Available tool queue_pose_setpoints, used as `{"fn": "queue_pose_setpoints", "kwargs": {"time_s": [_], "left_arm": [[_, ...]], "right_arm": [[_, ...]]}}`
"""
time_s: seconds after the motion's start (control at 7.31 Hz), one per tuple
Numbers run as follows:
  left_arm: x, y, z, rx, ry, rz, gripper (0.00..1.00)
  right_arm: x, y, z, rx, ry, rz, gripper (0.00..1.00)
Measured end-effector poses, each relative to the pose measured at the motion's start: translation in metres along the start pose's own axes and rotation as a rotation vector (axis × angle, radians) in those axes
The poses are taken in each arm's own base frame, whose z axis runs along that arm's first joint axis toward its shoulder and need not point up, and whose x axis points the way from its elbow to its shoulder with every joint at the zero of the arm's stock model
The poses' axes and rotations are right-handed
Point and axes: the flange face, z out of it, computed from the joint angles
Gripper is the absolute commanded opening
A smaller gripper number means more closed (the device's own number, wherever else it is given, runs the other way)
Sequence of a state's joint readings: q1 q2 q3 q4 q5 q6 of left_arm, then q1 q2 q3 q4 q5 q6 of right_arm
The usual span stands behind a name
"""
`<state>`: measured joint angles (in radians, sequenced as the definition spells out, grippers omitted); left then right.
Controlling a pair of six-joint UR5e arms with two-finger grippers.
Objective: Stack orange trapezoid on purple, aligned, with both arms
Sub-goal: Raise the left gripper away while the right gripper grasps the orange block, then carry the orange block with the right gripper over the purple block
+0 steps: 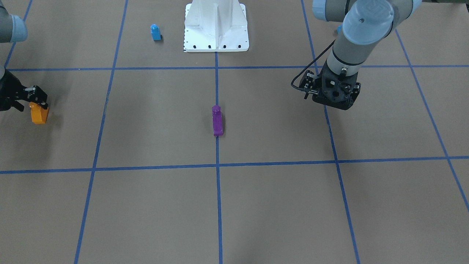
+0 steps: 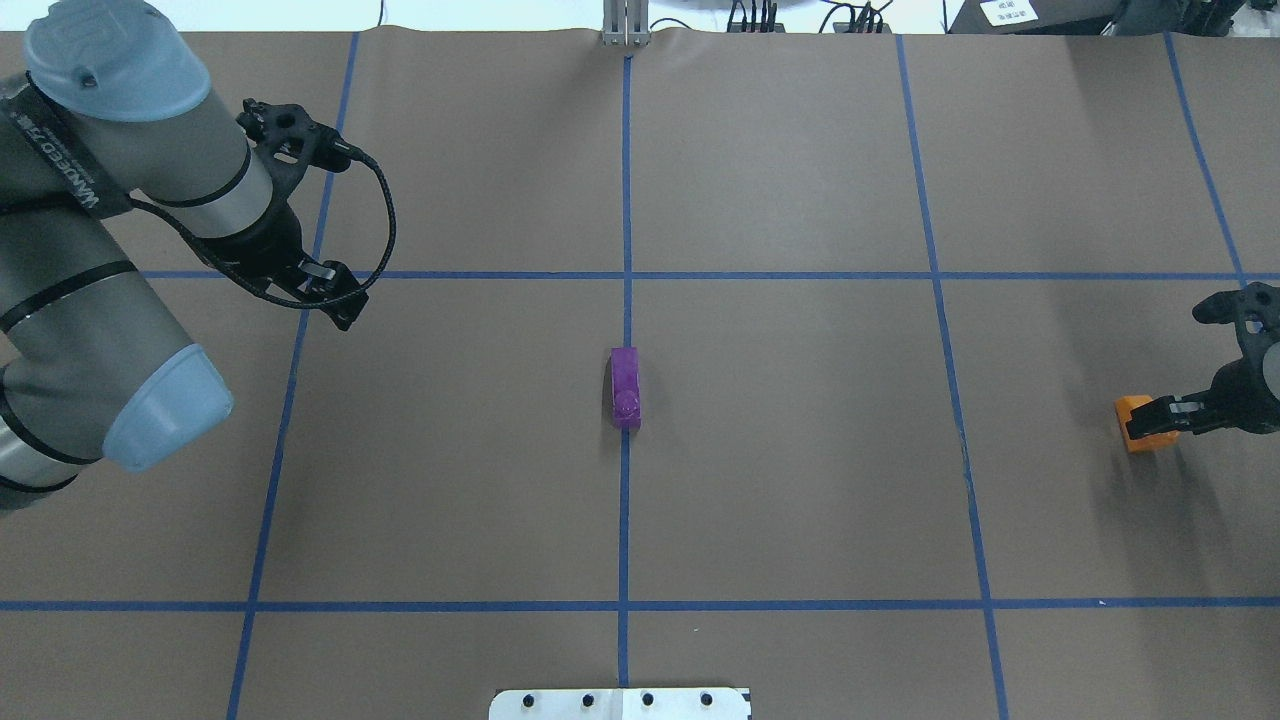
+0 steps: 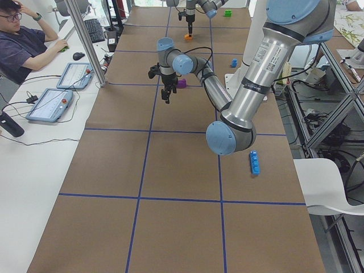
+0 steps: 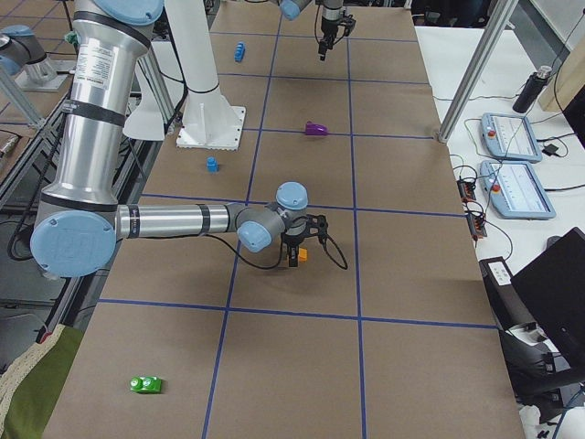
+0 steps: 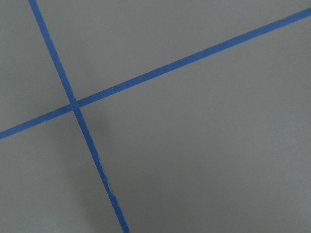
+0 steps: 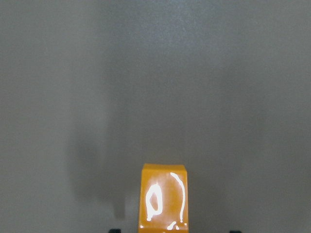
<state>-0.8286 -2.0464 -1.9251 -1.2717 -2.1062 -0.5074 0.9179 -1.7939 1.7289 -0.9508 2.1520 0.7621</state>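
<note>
Brown paper ruled with blue tape lines point(image 1: 217, 190) covers the desk point(image 1: 146, 205), and the purple block point(image 1: 217, 120) lies at its middle, right on the central tape line, long axis along that line and its stud end turned toward my white base pedestal point(image 1: 216, 25). Well off on my right side, the orange trapezoid point(image 1: 39, 114) sits close under my right end effector point(image 2: 1160, 418). In the right wrist view the block is at the bottom edge, glossy slanted face up. A dark tip shows at either lower corner with bare desk between each tip and the block, so those jaws stand spread about it, not clenched. My left end effector point(image 2: 343, 314) hangs on the opposite side, near a crossing of tape lines point(image 5: 74, 104), well apart from both blocks. Its wrist camera shows only paper and tape, and its jaws are released, not clenched. A small blue block point(image 1: 155, 32) stands beside the pedestal on my right. A long blue brick point(image 3: 255, 162) lies near my left arm's base, and a green block point(image 4: 146, 384) rests at the desk's end on my right.
</note>
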Motion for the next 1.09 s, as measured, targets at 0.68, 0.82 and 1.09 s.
{"fn": "queue_pose_setpoints", "kwargs": {"time_s": [0.68,0.82,1.09], "left_arm": [[-0.001,0.002,-0.001,0.002,0.001,-0.001,1.0],[-0.005,0.005,-0.002,0.003,-0.001,-0.003,1.0],[-0.033,0.015,-0.01,0.013,-0.009,-0.015,1.0]], "right_arm": [[-0.02,-0.008,-0.012,0.015,-0.02,-0.018,0.0],[-0.045,-0.021,-0.026,0.018,-0.022,-0.02,0.0],[-0.137,-0.07,-0.076,-0.002,-0.003,0.001,0.0]]}}
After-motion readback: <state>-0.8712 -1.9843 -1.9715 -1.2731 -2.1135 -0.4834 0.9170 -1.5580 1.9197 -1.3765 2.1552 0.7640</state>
